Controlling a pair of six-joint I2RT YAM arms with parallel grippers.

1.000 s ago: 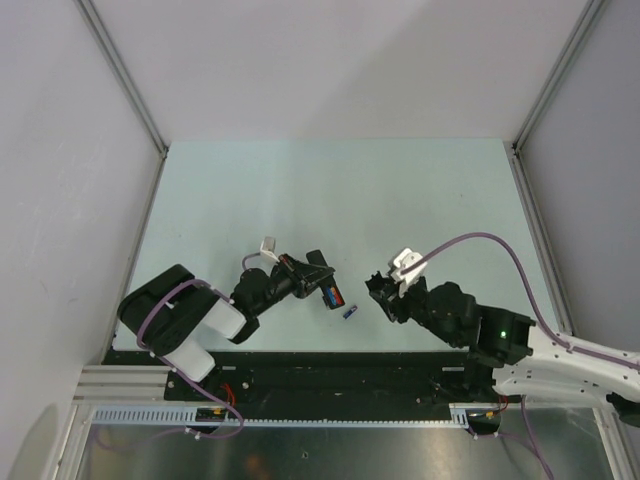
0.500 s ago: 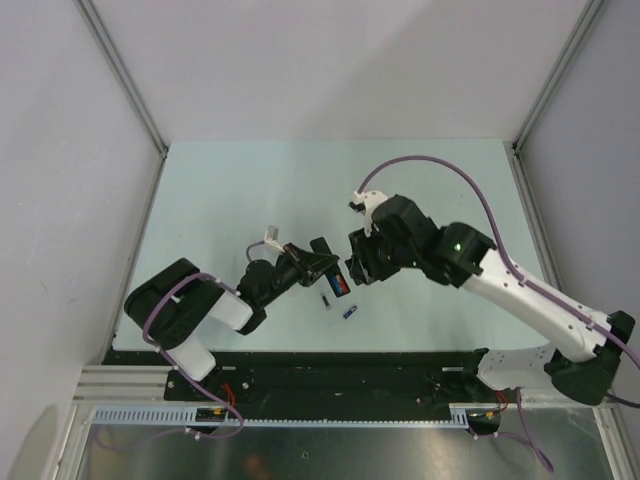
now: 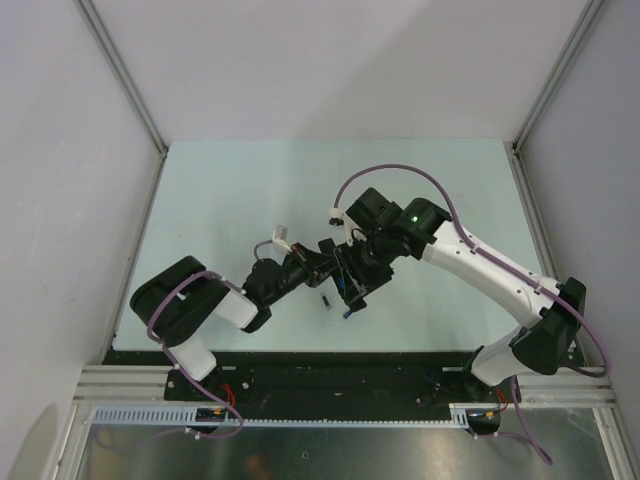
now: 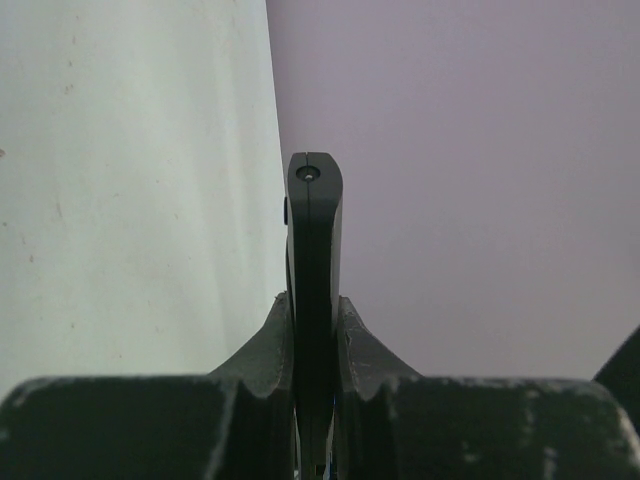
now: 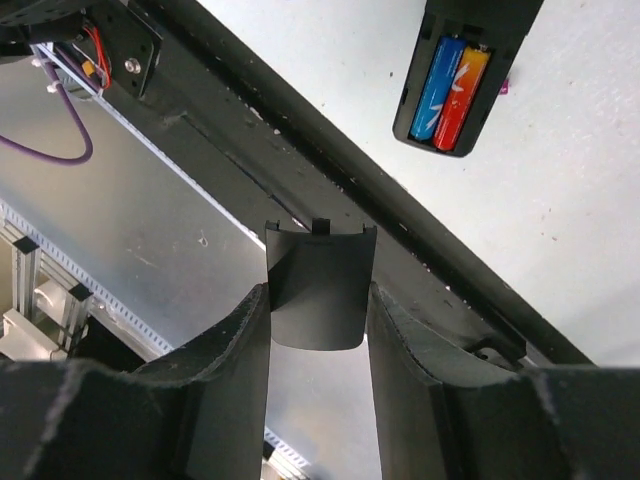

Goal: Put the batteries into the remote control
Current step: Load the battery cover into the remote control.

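My left gripper (image 3: pixel 318 263) is shut on the black remote control (image 3: pixel 333 258), which shows edge-on between its fingers in the left wrist view (image 4: pixel 314 240). In the right wrist view the remote (image 5: pixel 505 20) has its compartment open, with a blue battery (image 5: pixel 438 82) and a red/orange battery (image 5: pixel 464 92) side by side inside. My right gripper (image 5: pixel 318 290) is shut on a curved black battery cover (image 5: pixel 318 285), held above the remote. In the top view the right gripper (image 3: pixel 356 283) is close against the remote's end.
Two small loose batteries lie on the pale green table (image 3: pixel 220 200) below the grippers: a dark one (image 3: pixel 325 300) and a blue one (image 3: pixel 347 312). The black base rail (image 5: pixel 330 170) runs along the table's near edge.
The right arm has swung in from the near right to the remote's end. The left gripper has shifted slightly right and up with the remote.
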